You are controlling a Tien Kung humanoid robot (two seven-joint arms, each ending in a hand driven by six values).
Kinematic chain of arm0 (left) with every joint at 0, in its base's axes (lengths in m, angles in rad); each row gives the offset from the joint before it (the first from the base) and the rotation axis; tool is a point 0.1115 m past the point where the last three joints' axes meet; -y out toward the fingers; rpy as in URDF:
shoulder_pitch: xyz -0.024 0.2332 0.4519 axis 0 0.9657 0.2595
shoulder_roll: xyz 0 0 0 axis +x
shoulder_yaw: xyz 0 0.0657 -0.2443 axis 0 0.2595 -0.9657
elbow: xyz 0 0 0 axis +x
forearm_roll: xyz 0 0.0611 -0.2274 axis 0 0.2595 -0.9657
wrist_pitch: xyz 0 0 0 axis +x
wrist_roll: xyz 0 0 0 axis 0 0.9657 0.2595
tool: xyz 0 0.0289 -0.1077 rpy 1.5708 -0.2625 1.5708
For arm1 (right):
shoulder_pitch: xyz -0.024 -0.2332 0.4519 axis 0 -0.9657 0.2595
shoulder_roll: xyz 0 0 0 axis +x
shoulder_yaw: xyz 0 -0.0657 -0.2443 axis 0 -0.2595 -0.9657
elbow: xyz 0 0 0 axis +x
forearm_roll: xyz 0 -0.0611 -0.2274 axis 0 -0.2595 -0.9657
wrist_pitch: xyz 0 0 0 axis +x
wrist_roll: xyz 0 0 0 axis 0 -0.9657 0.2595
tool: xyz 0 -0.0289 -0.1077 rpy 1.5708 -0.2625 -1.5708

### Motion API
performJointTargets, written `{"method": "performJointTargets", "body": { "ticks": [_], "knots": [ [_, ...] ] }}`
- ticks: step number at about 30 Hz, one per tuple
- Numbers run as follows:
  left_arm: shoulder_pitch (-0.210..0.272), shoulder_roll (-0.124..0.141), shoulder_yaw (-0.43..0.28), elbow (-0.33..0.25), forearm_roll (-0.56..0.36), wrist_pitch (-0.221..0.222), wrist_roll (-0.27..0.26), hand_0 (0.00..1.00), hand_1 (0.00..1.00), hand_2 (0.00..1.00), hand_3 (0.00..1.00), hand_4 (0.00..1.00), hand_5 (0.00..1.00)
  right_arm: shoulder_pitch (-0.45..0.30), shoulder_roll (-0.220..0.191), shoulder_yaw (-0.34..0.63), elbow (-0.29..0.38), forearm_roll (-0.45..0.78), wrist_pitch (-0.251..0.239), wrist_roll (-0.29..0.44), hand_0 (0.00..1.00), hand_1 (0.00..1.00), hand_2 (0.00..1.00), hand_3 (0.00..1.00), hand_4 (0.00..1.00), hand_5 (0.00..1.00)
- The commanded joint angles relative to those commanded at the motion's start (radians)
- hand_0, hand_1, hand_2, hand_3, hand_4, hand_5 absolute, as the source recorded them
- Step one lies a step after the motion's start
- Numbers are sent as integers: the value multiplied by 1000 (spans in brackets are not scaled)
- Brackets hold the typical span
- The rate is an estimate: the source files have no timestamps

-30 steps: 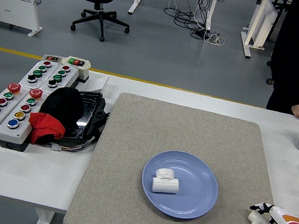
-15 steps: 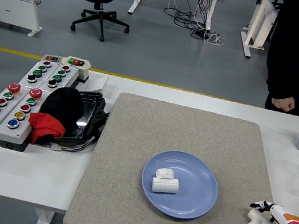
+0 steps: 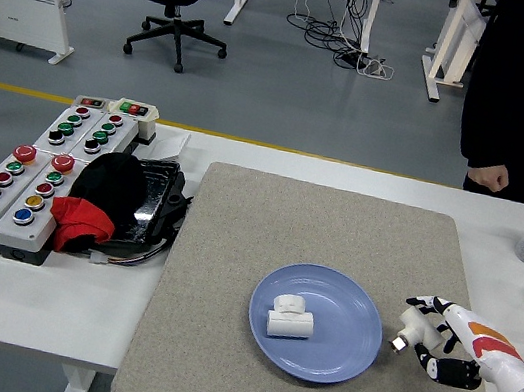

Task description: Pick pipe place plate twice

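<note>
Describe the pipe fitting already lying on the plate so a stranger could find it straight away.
Start at the grey mat covering the middle of the white table; a round blue plate sits roughly in its middle. The white pipe fitting lies left of the plate's centre, a short stubby piece. It is the only thing on the plate; the other white pipe is held in the right hand, right of the plate.

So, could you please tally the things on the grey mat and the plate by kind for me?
White pipe fittings: 2, one lying on the blue plate, one held in the right hand beside the plate
Blue plates: 1
Total: 3
</note>
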State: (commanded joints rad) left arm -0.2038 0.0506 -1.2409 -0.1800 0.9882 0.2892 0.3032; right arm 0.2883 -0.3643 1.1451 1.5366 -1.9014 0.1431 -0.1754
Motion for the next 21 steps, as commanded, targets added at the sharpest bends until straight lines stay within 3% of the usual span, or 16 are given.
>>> {"method": "performJointTargets", "body": {
  "ticks": [5,13,14,19,20,21],
  "knots": [
    [-1,1,3,0,-5,1,-1,712,746,719,655,400,998,60,41,-51,-25,-13,-5,1,366,467,673,743,506,118],
    [-3,2,4,0,-9,2,0,712,747,719,655,400,998,110,66,-125,-55,-35,-13,2,385,490,680,743,499,112],
    [-2,2,4,0,-9,2,0,714,747,719,656,400,998,112,67,-130,-56,-37,-13,2,614,632,693,741,496,116],
    [-2,2,2,0,-6,1,2,714,747,719,656,400,998,131,70,-179,-66,-70,-22,16,614,632,693,741,496,116],
    [-2,2,2,0,-6,1,2,713,747,719,656,401,998,132,69,-182,-66,-74,-24,19,847,837,885,773,516,120],
    [-2,2,2,0,-6,1,2,713,747,719,656,401,998,133,69,-188,-67,-81,-26,24,847,837,885,773,516,120]
  ]
}}
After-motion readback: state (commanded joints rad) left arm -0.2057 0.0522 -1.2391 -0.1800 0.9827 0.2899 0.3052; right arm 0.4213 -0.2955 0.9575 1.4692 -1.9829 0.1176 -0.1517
